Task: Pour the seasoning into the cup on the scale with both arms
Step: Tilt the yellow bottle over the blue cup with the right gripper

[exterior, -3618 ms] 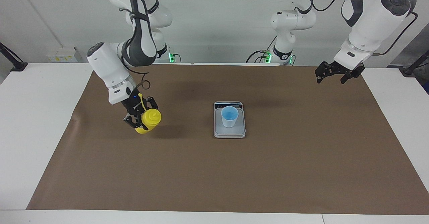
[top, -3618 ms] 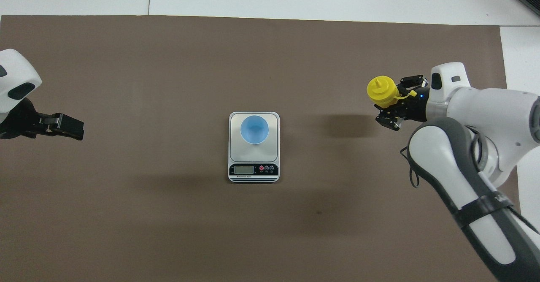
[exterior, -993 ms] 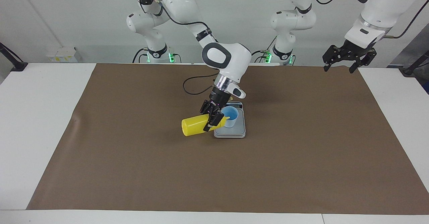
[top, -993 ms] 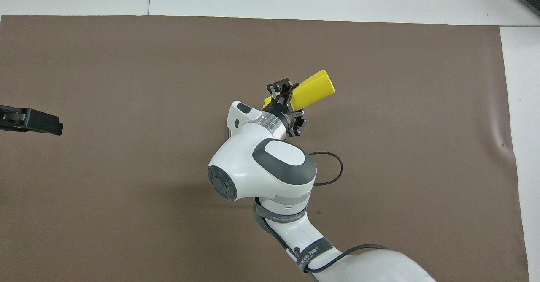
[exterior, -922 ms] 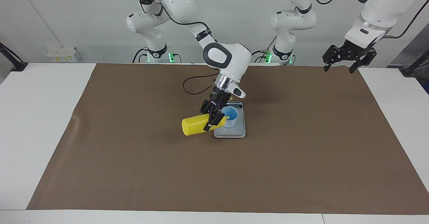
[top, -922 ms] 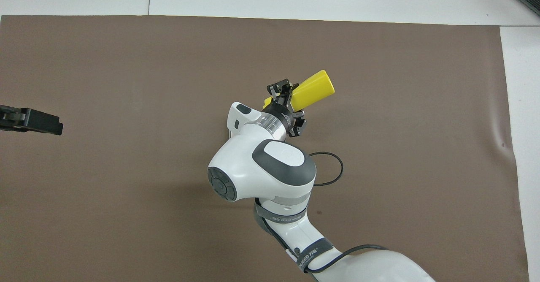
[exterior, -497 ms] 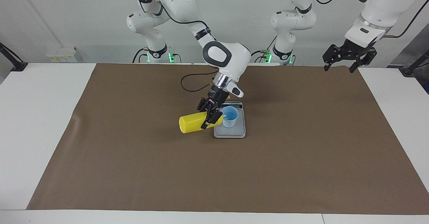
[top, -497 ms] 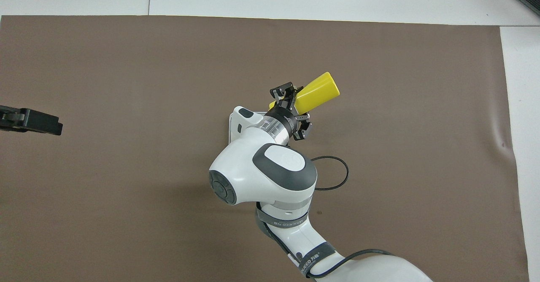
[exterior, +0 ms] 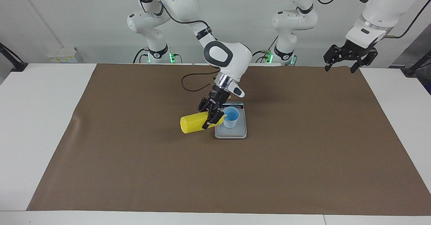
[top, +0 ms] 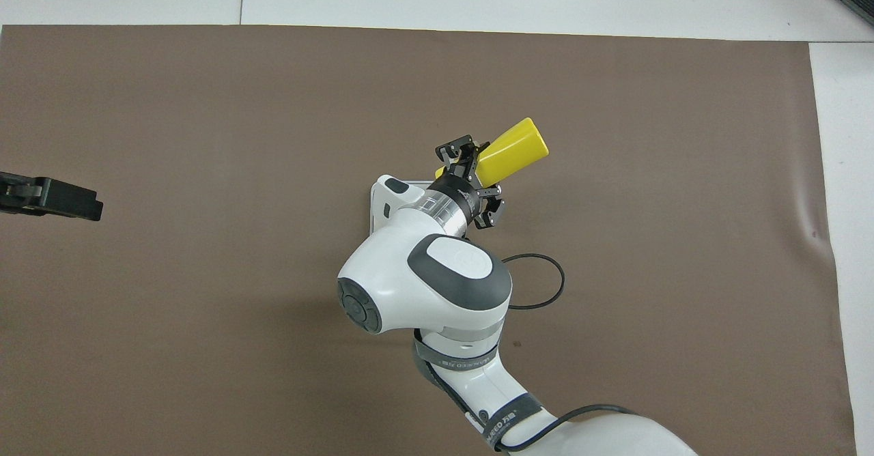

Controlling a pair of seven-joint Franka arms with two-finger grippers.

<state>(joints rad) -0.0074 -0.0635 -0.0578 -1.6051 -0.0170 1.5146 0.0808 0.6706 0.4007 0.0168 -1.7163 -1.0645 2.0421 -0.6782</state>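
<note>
My right gripper point(exterior: 212, 116) is shut on the yellow seasoning bottle point(exterior: 191, 123) near its neck. The bottle lies tipped on its side in the air, base toward the right arm's end of the table, nozzle end at the rim of the pale blue cup point(exterior: 232, 118). The cup stands on the silver-grey scale point(exterior: 232, 132). In the overhead view the bottle point(top: 515, 147) sticks out from my right gripper point(top: 471, 169), and the arm hides the cup and most of the scale. My left gripper point(exterior: 349, 59) waits open and empty, raised over the table's left-arm end; it also shows in the overhead view point(top: 54, 198).
A brown mat point(exterior: 303, 151) covers most of the white table point(exterior: 33, 117). A black cable point(top: 539, 282) loops from the right arm above the mat. Nothing else stands on the mat.
My right gripper has carried the bottle from the right arm's end to the cup and tipped it over. In the last second it rose slightly and drew back a little. My left gripper has risen.
</note>
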